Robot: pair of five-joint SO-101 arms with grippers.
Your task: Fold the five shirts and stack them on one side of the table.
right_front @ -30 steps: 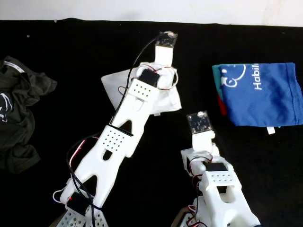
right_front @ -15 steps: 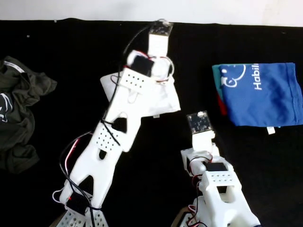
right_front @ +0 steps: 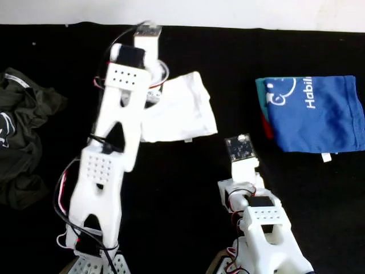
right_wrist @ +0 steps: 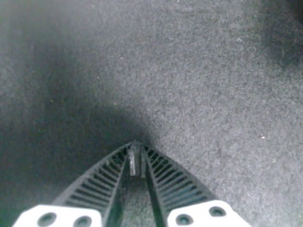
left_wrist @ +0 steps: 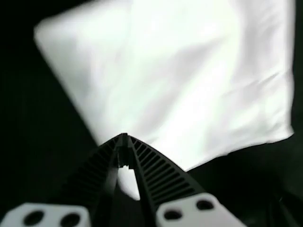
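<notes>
Heads-up on the left arm: swung left over the last second, from above the middle of the white shirt (right_front: pixel 182 111) to its far-left corner. Uncovered most of that shirt, lying fairly flat mid-table toward the far side. Shows the left gripper (left_wrist: pixel 124 142) pinched closed right over the cloth; can't tell if any is caught. Same closed pinch on the right gripper (right_wrist: pixel 136 151), over bare table. Probably lining up another fold or a drag toward the folded blue shirt (right_front: pixel 316 114) at right. Leaves the crumpled dark shirt (right_front: pixel 23 137) at left untouched.
</notes>
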